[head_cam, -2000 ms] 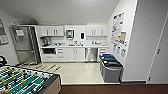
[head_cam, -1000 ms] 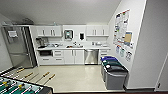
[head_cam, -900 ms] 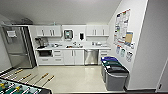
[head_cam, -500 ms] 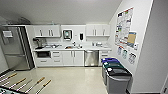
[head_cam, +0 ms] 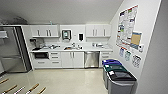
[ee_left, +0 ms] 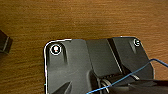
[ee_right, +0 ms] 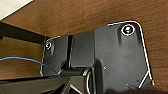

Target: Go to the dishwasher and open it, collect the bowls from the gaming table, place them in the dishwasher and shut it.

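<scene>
The head view is facing a kitchenette across a pale floor [head_cam: 65,80]. The dishwasher [head_cam: 91,59] is sitting under the bench [head_cam: 72,49] at roughly 12 o'clock, slightly toward 1 o'clock from centre; its stainless front is standing shut, with the bar handle running along its upper edge. White cabinet doors [head_cam: 73,59] are adjoining it at its 9 o'clock side, and a narrow stack of white drawers [head_cam: 105,55] is adjoining it at 3 o'clock. A sink [head_cam: 71,47] is lying in the bench above the white doors. A tall steel refrigerator [head_cam: 11,48] is occupying the 9 o'clock area. Waste bins [head_cam: 117,76] — blue, green and dark lids — are lining the wall at 4 o'clock, beneath a set of posters [head_cam: 127,27].

At 7 o'clock, several rod handles [head_cam: 32,88] of the gaming table [head_cam: 10,88] are projecting into view; the bowls cannot be made out.

Both wrist views are looking down on brown wood-grain surface [ee_left: 75,20] behind the robot's own dark plate. Left gripper and right gripper — their fingers are not discernible, so whether they are open or closed cannot be told.
</scene>
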